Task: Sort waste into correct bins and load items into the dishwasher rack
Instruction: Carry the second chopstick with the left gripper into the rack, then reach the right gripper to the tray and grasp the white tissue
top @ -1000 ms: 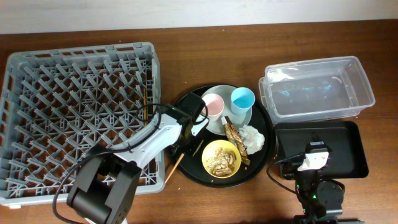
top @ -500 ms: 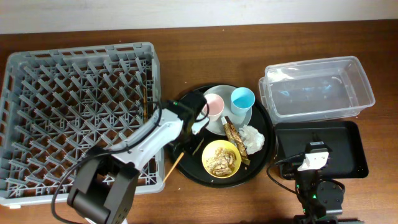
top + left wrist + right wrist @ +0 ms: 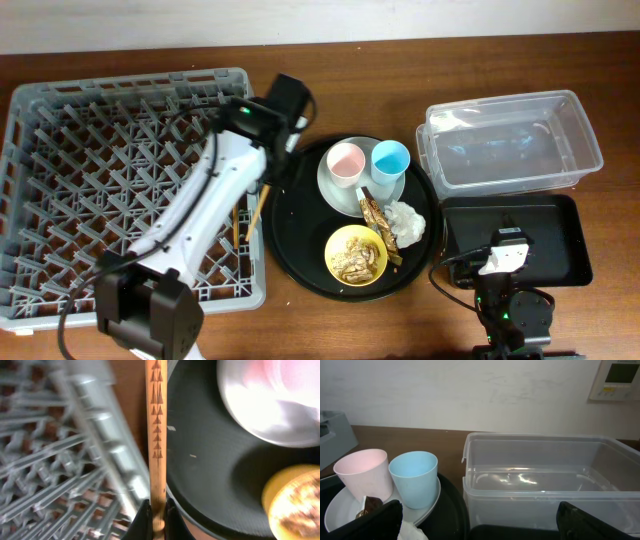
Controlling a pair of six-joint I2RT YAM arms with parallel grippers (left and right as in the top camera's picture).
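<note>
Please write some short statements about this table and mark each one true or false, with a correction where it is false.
1. The bowl holds food scraps. True.
2. The pink cup stands in the bowl. False: it stands on the plate, beside the blue cup.
3. The left gripper is shut on a chopstick. True.
4. The napkin lies in the tub. False: it lies on the round tray; nothing shows in the tub.

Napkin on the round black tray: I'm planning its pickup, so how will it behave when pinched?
The napkin looks crumpled and soft, so it will probably squash and weigh almost nothing. It seems to touch the wrapper, so that may drag along.
</note>
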